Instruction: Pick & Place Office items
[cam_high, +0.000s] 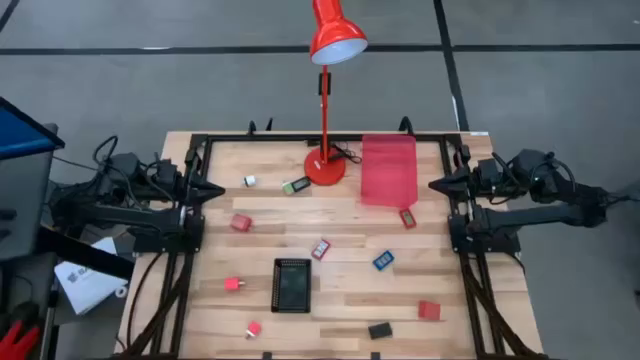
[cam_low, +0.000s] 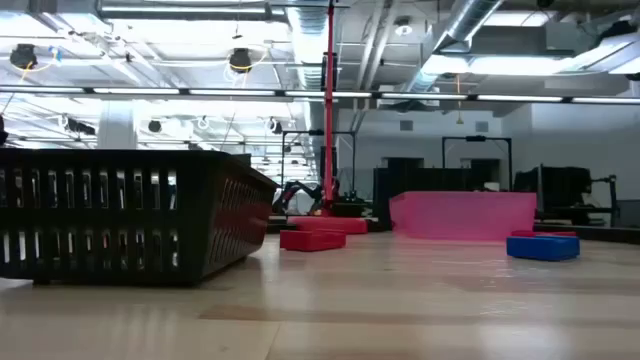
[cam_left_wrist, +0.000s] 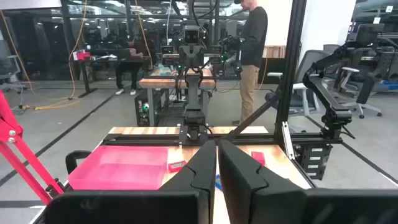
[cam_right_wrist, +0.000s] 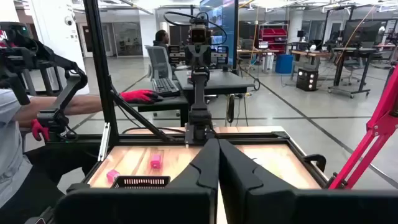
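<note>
Overhead arrangement of the worktop (cam_high: 340, 300), with clock directions taken from its centre. The left gripper (cam_high: 218, 189) waited at the 9 o'clock edge and the right gripper (cam_high: 434, 184) at the 3 o'clock edge, each with its jaws pressed together and holding nothing. The office items lay scattered on the wood, well apart from both grippers: a white piece (cam_high: 249, 181) and a green piece (cam_high: 296, 186) toward 11 o'clock, a red block (cam_high: 241, 223) at 9 o'clock, a small red-and-white piece (cam_high: 320, 248) near the centre, a blue piece (cam_high: 383, 260) toward 4 o'clock, a pink block (cam_high: 232, 284) and another pink block (cam_high: 254, 328) toward 7 o'clock, a black piece (cam_high: 380, 330) at 6 o'clock, and a red square block (cam_high: 429, 310) at 5 o'clock. A further red piece (cam_high: 408, 218) lay just beside the translucent red tray (cam_high: 388, 168) at 1 o'clock. The black slotted tray (cam_high: 292, 284) sat toward 6 o'clock; the red desk lamp (cam_high: 325, 165) stood at 12 o'clock.
</note>
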